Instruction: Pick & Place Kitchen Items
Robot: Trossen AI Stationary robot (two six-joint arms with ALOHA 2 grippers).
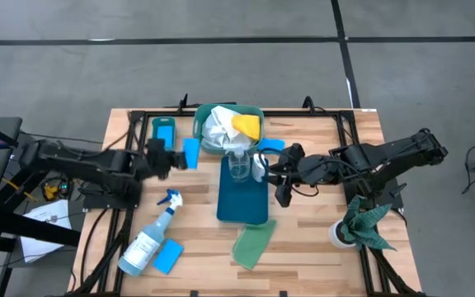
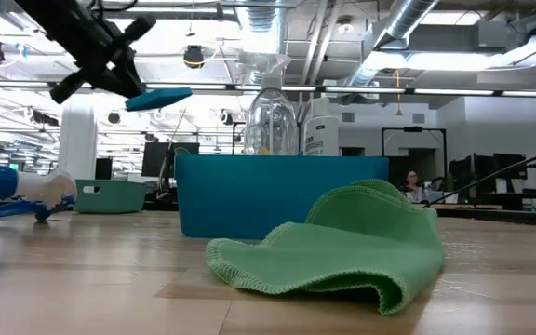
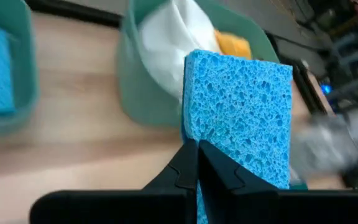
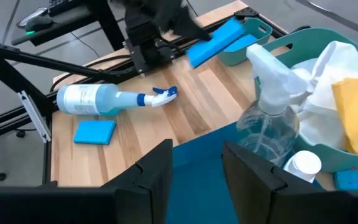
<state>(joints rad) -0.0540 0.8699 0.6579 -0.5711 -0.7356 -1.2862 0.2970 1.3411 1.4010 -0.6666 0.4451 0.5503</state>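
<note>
Wooden surface (image 1: 303, 239) is lying mostly bare along its near edge. Reaching in from the left edge, the left end effector (image 1: 174, 156) is clamping a blue sponge (image 1: 191, 153) above the boards beside the green bin (image 1: 203, 115). The right end effector (image 1: 280, 175) is hovering with fingers parted over the blue tray (image 1: 242, 202), gripping nothing.

bin (image 1: 206, 115): back centre, cloths (image 1: 221, 128) inside | tray (image 1: 242, 206): before bin, bottle (image 1: 239, 165) on it | spray bottle (image 1: 149, 238): lying front left | cloth (image 1: 252, 246): before tray
</note>
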